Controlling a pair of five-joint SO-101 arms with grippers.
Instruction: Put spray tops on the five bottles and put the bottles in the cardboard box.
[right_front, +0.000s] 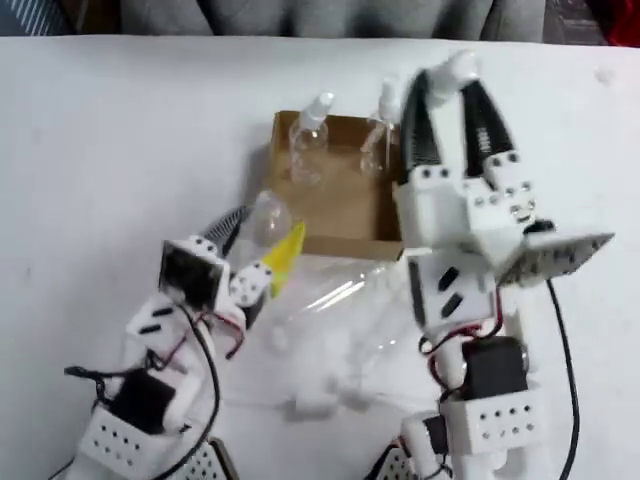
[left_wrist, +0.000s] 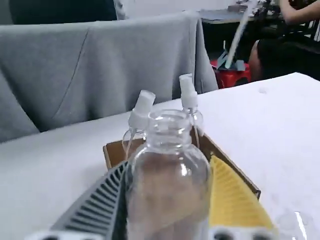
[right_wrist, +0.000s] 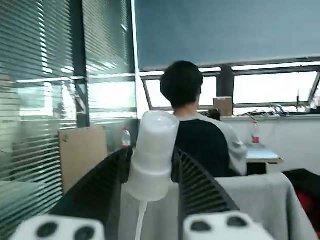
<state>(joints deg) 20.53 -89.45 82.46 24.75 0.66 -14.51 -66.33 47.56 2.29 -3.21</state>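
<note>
My left gripper (right_front: 262, 240) is shut on a clear bottle (left_wrist: 167, 185) with an open neck, held upright between a grey finger and a yellow finger (left_wrist: 235, 200) just in front of the cardboard box (right_front: 345, 205). Two capped bottles (right_front: 305, 140) (right_front: 378, 135) stand in the box; from the left wrist they appear as two capped bottles (left_wrist: 137, 125) (left_wrist: 192, 112) behind the held one. My right gripper (right_wrist: 150, 165) is raised and shut on a white spray top (right_wrist: 151, 155), its tube hanging down. From above, the right gripper (right_front: 445, 80) is at the box's far right corner.
Clear bottles lie on the white table (right_front: 120, 150) in front of the box, between the two arm bases. A grey cloth (left_wrist: 100, 70) drapes beyond the table's far edge.
</note>
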